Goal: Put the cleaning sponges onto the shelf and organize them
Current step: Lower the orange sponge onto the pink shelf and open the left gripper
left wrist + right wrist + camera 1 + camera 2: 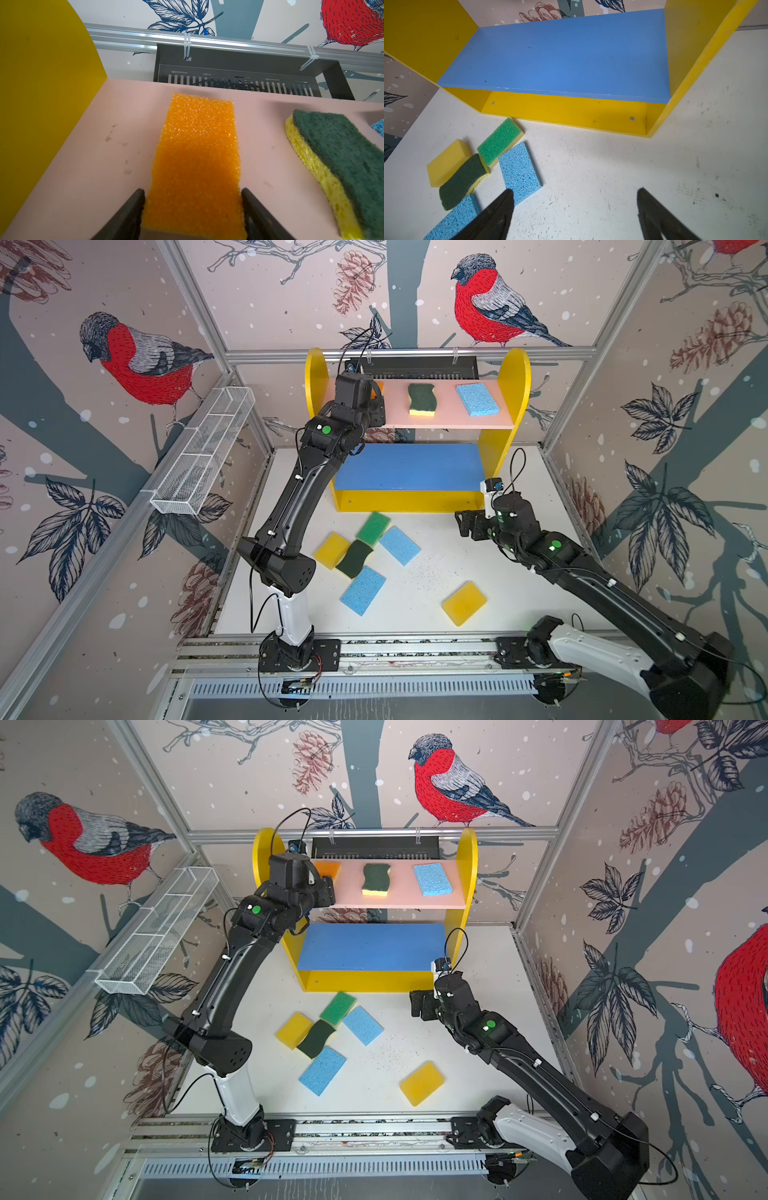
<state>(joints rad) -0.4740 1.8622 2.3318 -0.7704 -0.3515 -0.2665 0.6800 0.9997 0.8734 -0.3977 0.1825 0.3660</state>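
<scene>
The orange sponge (197, 145) lies flat on the pink shelf board (99, 158), right between the fingers of the left hand (192, 189); whether they press it I cannot tell. The right hand (575, 189) hangs wide and empty above the counter (654, 166).

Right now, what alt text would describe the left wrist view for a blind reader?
An orange sponge lies on the shelf's pink upper board, its near end between the dark fingers of the left gripper. A wavy green-topped yellow scourer lies beside it, apart.
</scene>
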